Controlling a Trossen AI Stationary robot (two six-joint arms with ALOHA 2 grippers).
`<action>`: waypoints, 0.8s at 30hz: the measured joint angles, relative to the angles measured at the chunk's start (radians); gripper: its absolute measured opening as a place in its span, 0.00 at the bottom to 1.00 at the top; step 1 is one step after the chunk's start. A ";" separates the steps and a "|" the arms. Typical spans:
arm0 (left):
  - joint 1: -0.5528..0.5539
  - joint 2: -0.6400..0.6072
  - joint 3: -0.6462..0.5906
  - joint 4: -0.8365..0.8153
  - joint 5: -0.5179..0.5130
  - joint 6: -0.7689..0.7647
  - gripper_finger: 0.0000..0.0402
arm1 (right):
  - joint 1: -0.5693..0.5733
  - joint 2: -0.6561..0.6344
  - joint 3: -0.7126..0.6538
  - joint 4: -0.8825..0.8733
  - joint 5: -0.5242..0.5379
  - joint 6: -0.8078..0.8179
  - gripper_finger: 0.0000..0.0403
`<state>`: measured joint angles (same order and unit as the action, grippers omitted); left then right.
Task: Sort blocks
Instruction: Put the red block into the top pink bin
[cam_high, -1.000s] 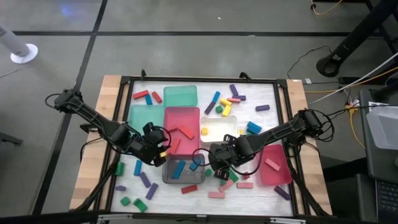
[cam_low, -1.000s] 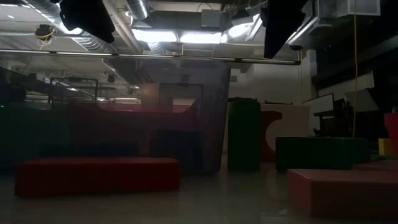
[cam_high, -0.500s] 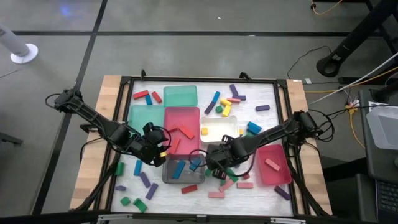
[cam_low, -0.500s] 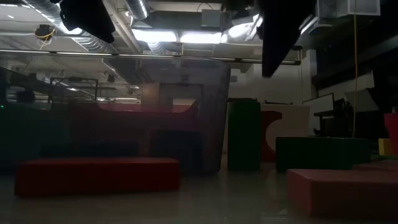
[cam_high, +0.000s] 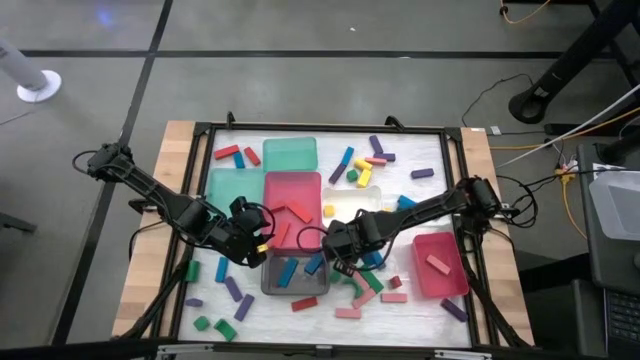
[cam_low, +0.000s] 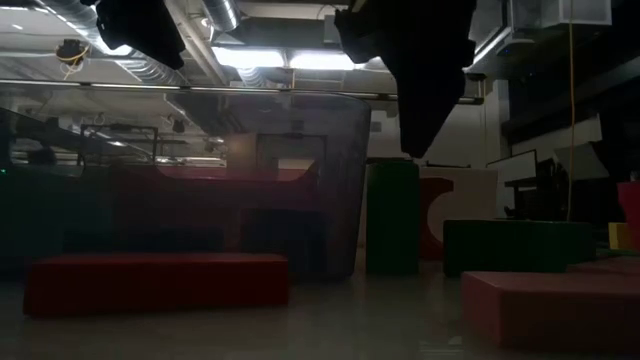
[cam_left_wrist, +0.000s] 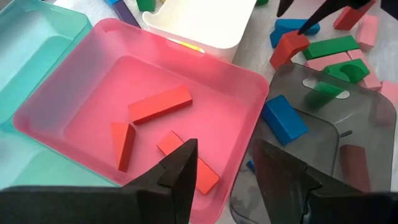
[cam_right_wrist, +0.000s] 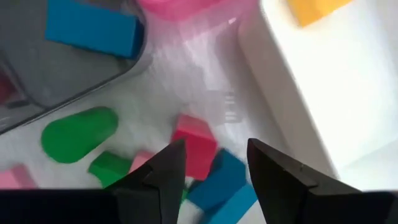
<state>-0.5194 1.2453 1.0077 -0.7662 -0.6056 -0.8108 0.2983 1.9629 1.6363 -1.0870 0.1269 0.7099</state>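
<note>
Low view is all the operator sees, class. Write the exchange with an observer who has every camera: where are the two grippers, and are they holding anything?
Operator: Where is the right gripper?
Observer: The right gripper hangs where the white tray and grey tray nearly meet.
Operator: Is it holding anything?
Observer: No, it is open and empty, with a red block lying beyond its fingers.
Operator: And the left one?
Observer: The left gripper is open over the pink tray.

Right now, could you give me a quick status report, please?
Both tools open, empty. Left tool over red tray. Right tool above red block. Other blocks crowd it.
</note>
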 joint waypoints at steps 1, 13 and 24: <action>0.000 0.000 0.000 0.000 0.000 0.000 0.36 | 0.000 0.003 0.000 0.000 -0.014 0.008 0.42; 0.000 0.000 0.000 -0.001 0.000 0.000 0.36 | 0.002 0.007 0.000 -0.092 -0.181 0.044 0.42; 0.000 0.000 0.000 -0.001 0.000 -0.019 0.36 | 0.078 0.006 0.000 -0.431 -0.268 0.215 0.42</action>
<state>-0.5194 1.2453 1.0073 -0.7673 -0.6056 -0.8295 0.3767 1.9688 1.6367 -1.5183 -0.1415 0.9253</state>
